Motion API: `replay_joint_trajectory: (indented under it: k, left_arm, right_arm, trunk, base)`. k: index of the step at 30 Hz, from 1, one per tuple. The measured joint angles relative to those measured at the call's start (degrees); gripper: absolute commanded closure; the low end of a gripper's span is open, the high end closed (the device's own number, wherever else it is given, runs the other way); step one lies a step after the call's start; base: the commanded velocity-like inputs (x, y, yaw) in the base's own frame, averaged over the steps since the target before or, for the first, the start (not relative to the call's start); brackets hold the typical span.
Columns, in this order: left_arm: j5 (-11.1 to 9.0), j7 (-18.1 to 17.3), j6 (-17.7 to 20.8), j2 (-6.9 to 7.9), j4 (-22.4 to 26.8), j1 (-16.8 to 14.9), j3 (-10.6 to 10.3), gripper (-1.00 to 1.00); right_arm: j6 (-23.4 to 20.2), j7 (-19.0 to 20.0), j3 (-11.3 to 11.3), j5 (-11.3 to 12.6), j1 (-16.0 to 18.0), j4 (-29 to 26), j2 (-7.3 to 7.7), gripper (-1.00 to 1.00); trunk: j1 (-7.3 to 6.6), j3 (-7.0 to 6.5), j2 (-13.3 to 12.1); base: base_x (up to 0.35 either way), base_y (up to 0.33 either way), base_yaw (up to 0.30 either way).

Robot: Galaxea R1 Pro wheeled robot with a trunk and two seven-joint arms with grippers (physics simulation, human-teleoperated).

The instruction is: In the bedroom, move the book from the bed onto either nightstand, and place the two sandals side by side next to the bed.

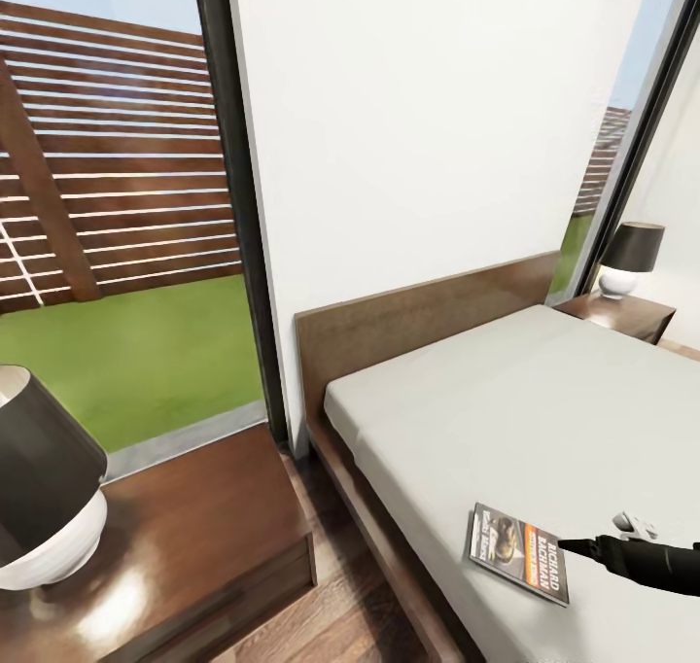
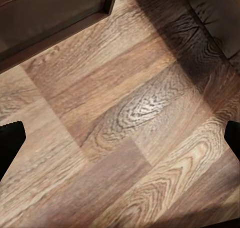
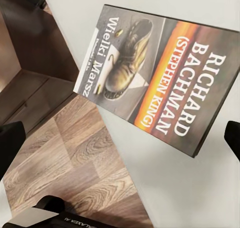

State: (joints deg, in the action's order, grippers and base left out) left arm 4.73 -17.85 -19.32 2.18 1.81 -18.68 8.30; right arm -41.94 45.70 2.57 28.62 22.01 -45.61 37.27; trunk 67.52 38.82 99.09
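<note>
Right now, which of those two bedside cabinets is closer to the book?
The near nightstand, on the window side of the bed, with the big dark-shaded lamp. The book lies by that mattress edge; the far nightstand stands across the bed.

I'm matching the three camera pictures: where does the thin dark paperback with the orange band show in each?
Head view: the thin dark paperback lies low right on the grey mattress, beside the right gripper.
Left wrist view: not in it; wood-plank floor.
Right wrist view: upper middle, cover up.
Shared landmark: the plank floor.
</note>
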Motion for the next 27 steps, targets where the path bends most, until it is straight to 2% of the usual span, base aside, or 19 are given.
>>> replay_joint_trajectory:
  k: [27]
  left_arm:
    - [0.0,0.0,0.0,-0.03,0.0,0.0,0.0,-1.00]
  right_arm:
    - [0.0,0.0,0.0,0.0,0.0,-0.1,-0.05,-1.00]
  trunk:
    - [5.71,4.66,10.4]
  base:
    - [0.000,0.000,0.000]
